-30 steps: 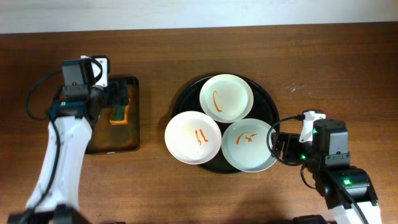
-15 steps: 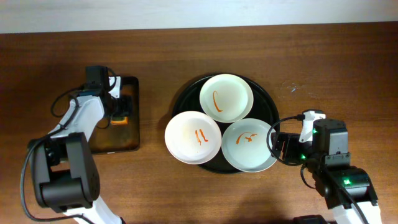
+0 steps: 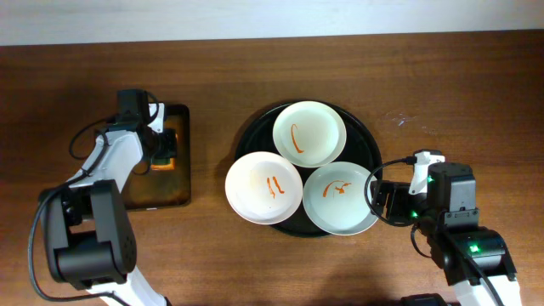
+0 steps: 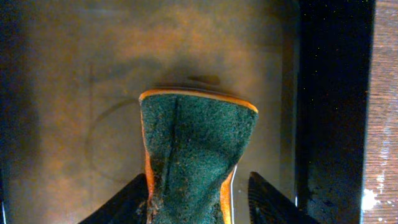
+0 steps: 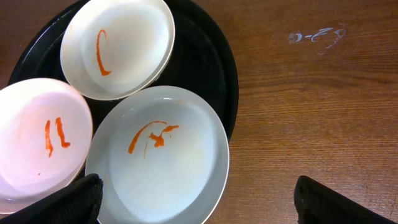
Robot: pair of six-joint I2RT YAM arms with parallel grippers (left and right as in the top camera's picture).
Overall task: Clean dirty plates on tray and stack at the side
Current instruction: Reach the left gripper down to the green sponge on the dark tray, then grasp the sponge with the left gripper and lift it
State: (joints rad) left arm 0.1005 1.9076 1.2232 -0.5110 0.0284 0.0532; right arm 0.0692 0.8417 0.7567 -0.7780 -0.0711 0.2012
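Observation:
Three white plates with orange smears lie on a round black tray (image 3: pixel 367 144): one at the back (image 3: pixel 308 133), one at the left (image 3: pixel 263 187), one at the right (image 3: pixel 340 198). The right wrist view shows them too: back (image 5: pixel 118 46), left (image 5: pixel 37 143), right (image 5: pixel 161 158). My right gripper (image 5: pixel 205 202) is open wide and empty by the right plate's outer edge (image 3: pixel 381 202). My left gripper (image 4: pixel 202 202) is low over a green and orange sponge (image 4: pixel 196 149). Its open fingers straddle the sponge; the left finger touches it and a gap shows at the right finger.
The sponge (image 3: pixel 167 161) lies in a small dark rectangular tray (image 3: pixel 157 191) at the left of the wooden table. The tray's raised rim (image 4: pixel 295 93) runs close beside the right finger. A white scuff (image 5: pixel 317 36) marks the wood to the right of the round tray.
One second ago the left arm was higher over the small tray; it has dropped down onto the sponge. The right arm and the plates have not moved.

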